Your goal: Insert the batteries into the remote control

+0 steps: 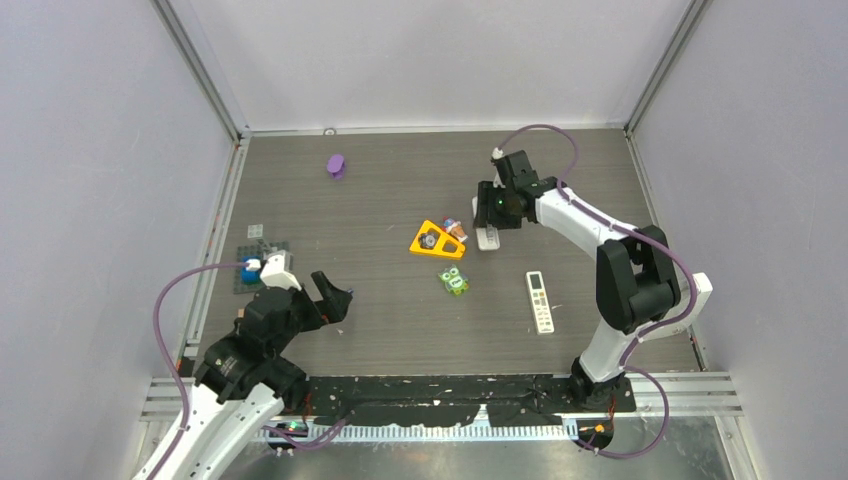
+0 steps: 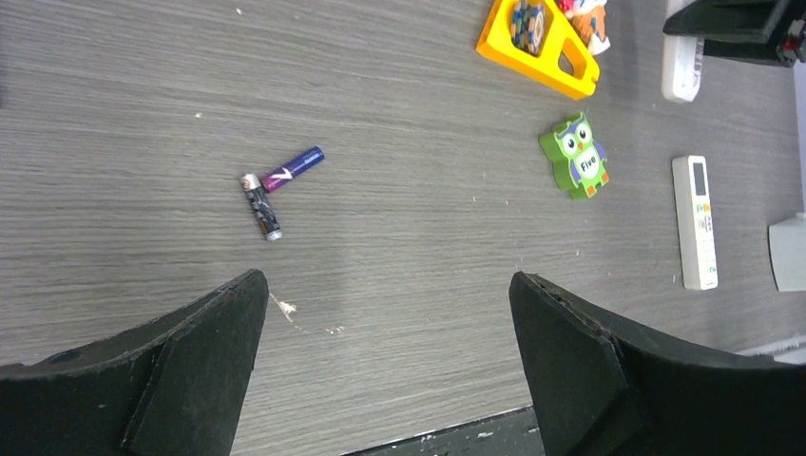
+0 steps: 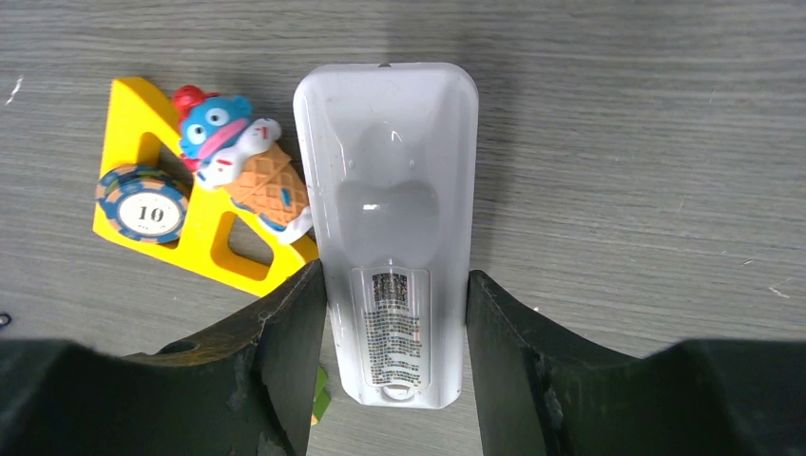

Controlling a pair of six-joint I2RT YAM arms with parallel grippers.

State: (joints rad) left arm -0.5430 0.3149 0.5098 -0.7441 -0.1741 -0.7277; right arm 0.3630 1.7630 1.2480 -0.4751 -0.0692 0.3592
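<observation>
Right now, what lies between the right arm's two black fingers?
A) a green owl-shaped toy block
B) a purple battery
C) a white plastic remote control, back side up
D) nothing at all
C: the right wrist view shows the white plastic remote control, label side up, with the right arm's fingers close against both its long edges.

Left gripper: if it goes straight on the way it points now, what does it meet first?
Probably bare table, though depth is unclear. The left gripper is open, nothing lies between its fingers, and the purple battery and the dark battery lie off to one side.
</observation>
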